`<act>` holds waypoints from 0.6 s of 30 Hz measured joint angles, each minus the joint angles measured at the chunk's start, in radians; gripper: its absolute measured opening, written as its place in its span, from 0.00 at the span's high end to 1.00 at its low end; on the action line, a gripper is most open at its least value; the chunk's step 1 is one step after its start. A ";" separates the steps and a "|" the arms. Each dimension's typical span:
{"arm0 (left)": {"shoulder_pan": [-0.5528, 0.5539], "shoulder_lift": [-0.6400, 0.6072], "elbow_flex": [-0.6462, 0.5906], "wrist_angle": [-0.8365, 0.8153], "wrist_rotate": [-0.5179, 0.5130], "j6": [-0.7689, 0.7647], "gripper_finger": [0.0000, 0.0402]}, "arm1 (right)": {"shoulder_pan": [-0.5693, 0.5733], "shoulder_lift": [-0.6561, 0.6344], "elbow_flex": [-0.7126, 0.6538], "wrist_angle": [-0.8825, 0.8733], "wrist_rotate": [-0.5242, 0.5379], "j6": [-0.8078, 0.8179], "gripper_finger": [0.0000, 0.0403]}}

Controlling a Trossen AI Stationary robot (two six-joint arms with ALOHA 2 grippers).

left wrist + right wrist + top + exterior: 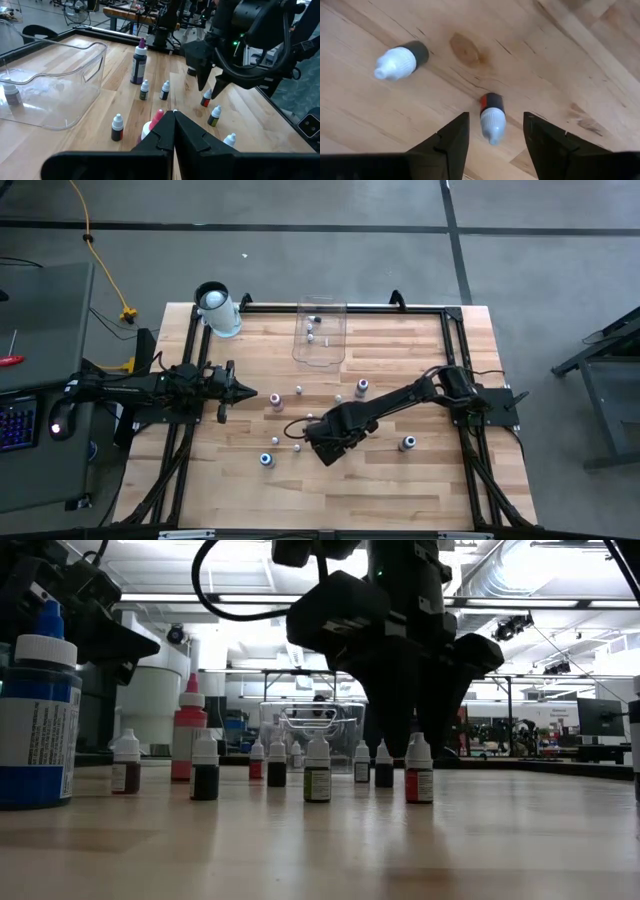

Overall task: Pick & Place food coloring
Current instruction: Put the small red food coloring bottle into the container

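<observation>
right gripper: down over the table middle, fingers spread, one each side of a bottle, not touching it
red bottle: small, white cap, red and dark body; standing between the right fingers, gap on both sides; same bottle seen just below the finger tips from the left wrist view
dark bottle: white cap, dark body; off to one side of the right fingers, outside the gap, well clear
left gripper: at the left side of the table, fingers pressed together, nothing between them
pink-capped bottle: just ahead of the closed left tips, partly hidden by them
other bottles: scattered upright on the wood around the right gripper, e.g.
clear bin: far side of table, a few small bottles inside, away from both sets of fingers
table: wood top
</observation>
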 joint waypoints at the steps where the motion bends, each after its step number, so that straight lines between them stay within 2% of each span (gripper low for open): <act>1: 0.000 0.000 0.000 0.000 0.000 0.000 1.00 | 0.000 0.000 0.000 0.000 -0.001 -0.002 0.58; 18: 0.000 0.000 0.000 0.000 0.000 0.000 1.00 | 0.000 0.000 0.000 -0.001 0.001 -0.020 0.71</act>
